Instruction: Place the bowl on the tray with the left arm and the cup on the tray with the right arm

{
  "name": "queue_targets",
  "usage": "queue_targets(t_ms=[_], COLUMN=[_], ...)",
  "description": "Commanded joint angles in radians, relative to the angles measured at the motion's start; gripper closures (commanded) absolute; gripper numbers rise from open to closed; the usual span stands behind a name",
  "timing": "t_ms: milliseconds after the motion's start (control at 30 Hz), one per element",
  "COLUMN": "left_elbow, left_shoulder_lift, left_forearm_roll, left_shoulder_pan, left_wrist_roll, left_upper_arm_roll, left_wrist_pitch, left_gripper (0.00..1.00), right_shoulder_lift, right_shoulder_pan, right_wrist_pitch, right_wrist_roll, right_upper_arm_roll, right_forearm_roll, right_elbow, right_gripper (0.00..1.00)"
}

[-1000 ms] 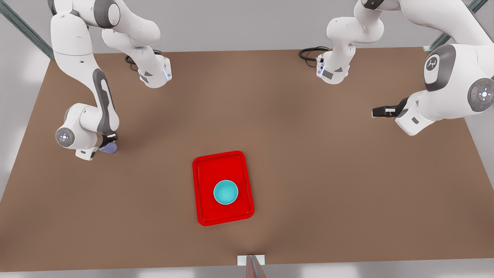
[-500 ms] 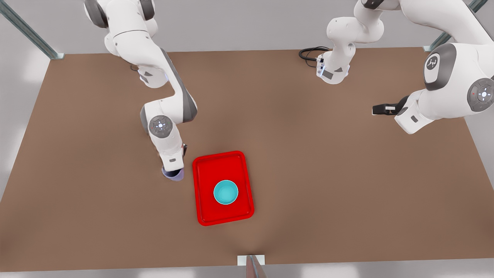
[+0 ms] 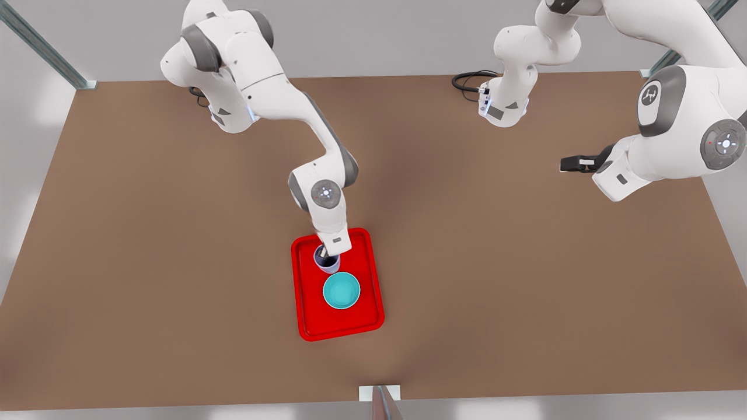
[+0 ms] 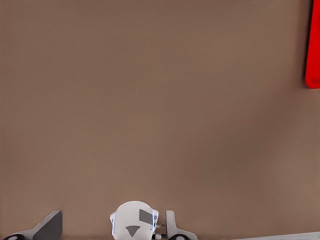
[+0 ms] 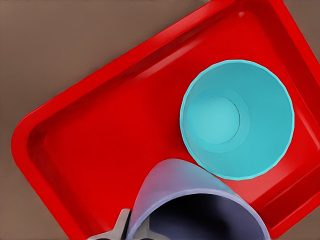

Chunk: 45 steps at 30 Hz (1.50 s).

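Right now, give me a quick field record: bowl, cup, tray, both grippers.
bowl: teal, upright, resting in the tray
cup: lavender, held above the tray, next to the bowl
tray: red, flat on the table
right gripper: above the tray, fingers shut on the cup rim
left gripper: waits off at the front view's right, far from the tray
remaining: release the cup
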Motion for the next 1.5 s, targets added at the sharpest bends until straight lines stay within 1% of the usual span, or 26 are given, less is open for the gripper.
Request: queue_targets(t_ms=[0,33,67,100,133,500,567,600,667,733,767,833,867,933,967,1033,1133,1233,1467], left_elbow=[0.001,0.001,-0.001,0.001,0.001,-0.001,0.001,-0.001,-0.001,0.001,0.001,0.002,0.027,0.030,0.030,0.080,0.083,0.083,0.106], left_shoulder_lift=[0.000,-0.002,-0.002,-0.002,-0.002,0.000,0.000,-0.002,-0.002,0.001,0.001,0.001,0.004,0.007,0.009,0.039,0.044,0.044,0.050], left_forearm_roll=[-0.001,-0.001,-0.001,0.001,0.001,-0.001,-0.001,-0.001,-0.001,0.007,0.005,0.002,0.005,0.004,0.002,0.002,0.004,0.002,0.001], left_shoulder_pan=[0.000,0.000,0.000,0.000,0.000,0.000,0.000,0.000,0.000,-0.011,-0.021,-0.028,-0.025,-0.025,-0.021,-0.018,-0.018,-0.018,-0.018], left_wrist_roll=[0.002,0.002,0.002,0.001,0.001,0.002,0.002,0.001,0.002,0.002,0.004,0.008,0.012,0.007,0.007,0.007,0.005,0.007,0.005], left_upper_arm_roll=[0.000,0.000,0.000,0.000,0.000,0.000,0.000,0.000,0.000,-0.001,-0.001,0.000,0.002,0.002,0.002,0.005,0.005,0.005,0.006], left_wrist_pitch=[-0.001,-0.001,-0.001,-0.003,-0.006,-0.004,-0.004,-0.006,-0.008,-0.009,-0.009,-0.009,-0.015,-0.018,-0.015,-0.024,-0.024,-0.023,-0.031], left_gripper=[0.00,0.00,0.00,0.00,0.00,0.00,0.00,0.00,0.00,0.00,0.00,0.00,0.00,0.00,0.00,0.00,0.00,0.00,0.00], right_shoulder_lift=[0.004,0.004,0.008,0.010,0.010,0.005,-0.002,-0.019,-0.111,-0.217,-0.271,-0.389,-0.436,-0.450,-0.450,-0.452,-0.450,-0.449,-0.447], right_shoulder_pan=[-0.001,-0.001,-0.001,-0.001,-0.001,-0.002,-0.002,-0.007,-0.053,-0.154,-0.191,-0.327,-0.358,-0.391,-0.403,-0.420,-0.435,-0.521,-0.523], right_wrist_pitch=[0.042,0.042,0.043,0.043,0.043,0.039,0.003,-0.055,-0.217,-0.438,-0.549,-0.734,-0.791,-0.886,-0.922,-0.986,-1.009,-1.011,-1.018], right_wrist_roll=[0.087,0.087,0.086,0.087,0.087,0.081,0.080,0.080,0.075,0.075,0.078,0.107,0.109,0.110,0.110,0.124,0.144,0.146,0.166], right_upper_arm_roll=[0.004,0.004,0.004,0.004,0.004,0.007,0.008,0.010,0.010,0.008,0.007,-0.007,-0.088,-0.102,-0.102,-0.102,-0.098,-0.027,-0.029], right_forearm_roll=[0.004,0.006,0.006,0.006,0.009,0.014,0.012,0.012,0.011,-0.002,-0.063,-0.137,-0.150,-0.255,-0.264,-0.264,-0.262,-0.262,-0.266], right_elbow=[0.001,0.001,0.002,0.001,0.001,0.028,0.044,0.044,0.044,0.044,0.048,0.063,0.068,0.148,0.183,0.237,0.251,0.258,0.260], right_gripper=[0.79,0.71,0.55,0.14,0.00,0.00,0.00,0.00,0.00,0.00,0.00,0.00,0.00,0.00,0.00,0.00,0.00,0.00,0.00])
